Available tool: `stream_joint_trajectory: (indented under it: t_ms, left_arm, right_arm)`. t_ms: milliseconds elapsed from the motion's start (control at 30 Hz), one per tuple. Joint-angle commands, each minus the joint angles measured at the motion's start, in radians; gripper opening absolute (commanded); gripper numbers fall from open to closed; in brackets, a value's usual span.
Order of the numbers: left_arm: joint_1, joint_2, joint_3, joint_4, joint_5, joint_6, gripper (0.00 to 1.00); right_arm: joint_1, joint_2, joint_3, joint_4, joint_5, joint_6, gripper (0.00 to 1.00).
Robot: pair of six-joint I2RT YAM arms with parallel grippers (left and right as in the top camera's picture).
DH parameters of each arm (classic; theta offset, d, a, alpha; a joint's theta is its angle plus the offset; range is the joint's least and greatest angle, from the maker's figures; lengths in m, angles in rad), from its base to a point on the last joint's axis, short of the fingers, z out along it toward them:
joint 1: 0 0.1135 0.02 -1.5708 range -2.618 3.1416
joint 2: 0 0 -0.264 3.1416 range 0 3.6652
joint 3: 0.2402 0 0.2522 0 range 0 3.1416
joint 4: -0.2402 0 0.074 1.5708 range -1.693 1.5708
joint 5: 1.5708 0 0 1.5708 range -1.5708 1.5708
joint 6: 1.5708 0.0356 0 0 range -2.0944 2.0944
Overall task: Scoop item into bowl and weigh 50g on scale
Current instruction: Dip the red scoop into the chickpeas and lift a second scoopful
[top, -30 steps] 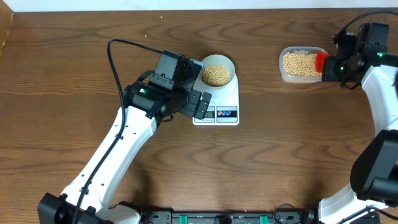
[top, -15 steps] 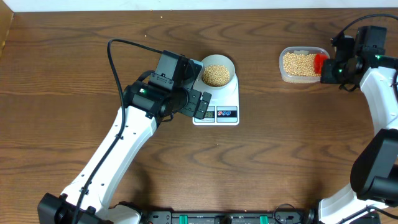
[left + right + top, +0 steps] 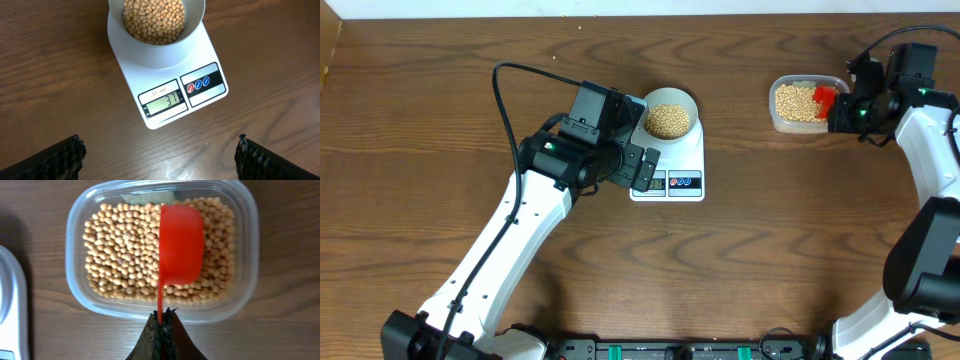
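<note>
Right pincer (image 3: 162,319) grips red scoop (image 3: 180,245) over beans (image 3: 125,255)

The pale bowl (image 3: 155,56) sat upright on the rear of the white scale (image 3: 165,102), roughly half full of small beige beans (image 3: 154,20). The display (left of three round buttons) read 37. More beans filled a clear tub (image 3: 74,265) well to the right.

Even bright light, soft shadows, pics sharp.

Dark wood-grain table (image 3: 770,250) under even light, with a pale strip (image 3: 620,6) along its far edge.
</note>
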Motion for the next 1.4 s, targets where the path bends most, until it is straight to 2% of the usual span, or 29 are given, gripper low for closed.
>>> stream_joint_trajectory:
  t_ms: [0, 667, 1133, 1367]
  left_arm:
    - [0.004, -0.004, -0.01, 0.0, -0.013, -0.001, 0.98]
    - [0.004, -0.004, -0.01, 0.0, -0.013, -0.001, 0.98]
    - [0.004, -0.004, -0.01, 0.0, -0.013, -0.001, 0.98]
    - [0.004, -0.004, -0.01, 0.0, -0.013, -0.001, 0.98]
  right_arm:
    - [-0.005, 0.04, -0.012, 0.005, -0.075, 0.033, 0.01]
    - [-0.083, 0.071, -0.012, 0.019, -0.321, 0.113, 0.01]
    - [-0.099, 0.116, -0.012, 0.007, -0.366, 0.113, 0.01]
    - [-0.141, 0.116, -0.012, 0.028, -0.511, 0.113, 0.01]
